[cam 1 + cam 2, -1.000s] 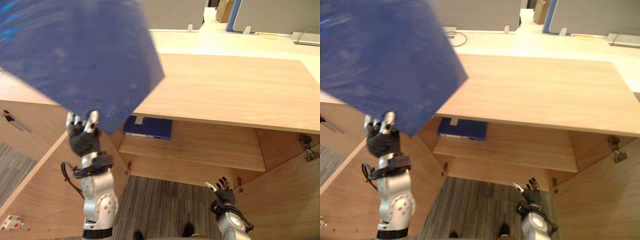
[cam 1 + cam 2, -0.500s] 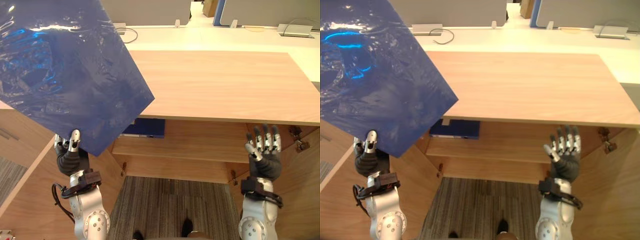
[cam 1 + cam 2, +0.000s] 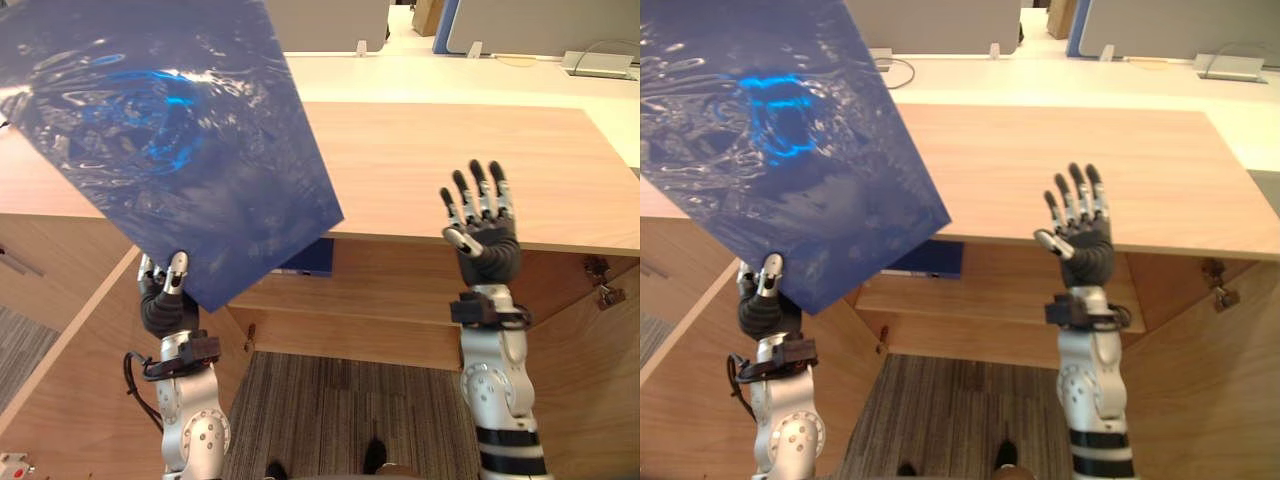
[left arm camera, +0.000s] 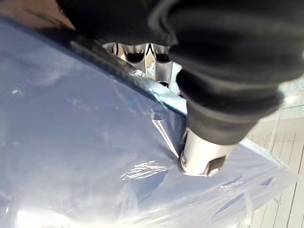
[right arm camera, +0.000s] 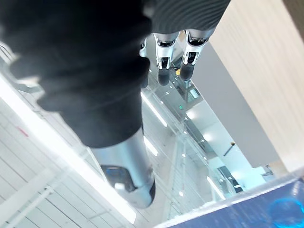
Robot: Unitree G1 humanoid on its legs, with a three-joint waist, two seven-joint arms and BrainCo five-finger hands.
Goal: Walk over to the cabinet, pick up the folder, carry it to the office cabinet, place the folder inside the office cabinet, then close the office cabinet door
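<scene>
The folder [image 3: 180, 150] is a large blue sheet-like cover in glossy plastic wrap, held up high at the left, in front of the cabinet's left end. My left hand [image 3: 165, 300] grips its lowest corner from below; in the left wrist view the thumb [image 4: 204, 152] presses on the blue folder [image 4: 85, 166]. The office cabinet [image 3: 450, 170] is light wood with both doors swung wide. My right hand [image 3: 480, 225] is raised before the cabinet top's front edge, fingers [image 5: 164, 52] straight and spread, holding nothing.
A dark blue item [image 3: 312, 258] lies on the shelf [image 3: 400, 295] inside, at its left end. The left door [image 3: 70, 370] and right door [image 3: 590, 380] flank me. Grey carpet [image 3: 340, 410] lies below. A white desk [image 3: 450, 75] with grey partitions stands behind.
My right hand has risen from below the cabinet top to its level. The folder has tilted and shifted a little to the right; the left hand keeps its grip.
</scene>
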